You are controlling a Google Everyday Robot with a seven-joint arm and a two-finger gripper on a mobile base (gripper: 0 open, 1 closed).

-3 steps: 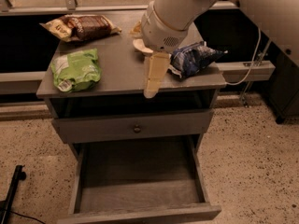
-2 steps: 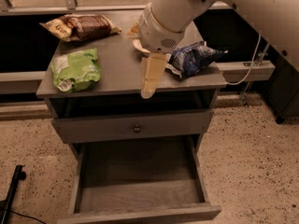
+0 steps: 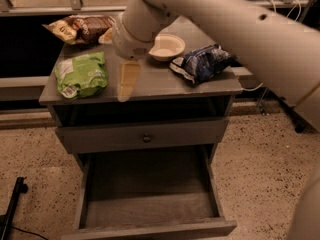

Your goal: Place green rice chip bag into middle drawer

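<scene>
The green rice chip bag [image 3: 81,75] lies flat on the left part of the grey cabinet top [image 3: 150,86]. My gripper [image 3: 125,84] hangs from the big white arm over the cabinet top, just to the right of the bag and a little above the surface, holding nothing. The middle drawer [image 3: 150,196] is pulled open at the bottom of the cabinet, and its flat floor is bare.
A brown-and-yellow bag [image 3: 80,28] lies at the back left of the top. A white bowl [image 3: 167,46] and a dark blue bag [image 3: 200,64] sit to the right. A closed drawer front with a round knob [image 3: 146,138] is above the open drawer. A black object [image 3: 12,209] lies on the floor at the left.
My gripper and arm have moved left across the cabinet top, from beside the blue bag to beside the green bag. The white bowl now shows fully.
</scene>
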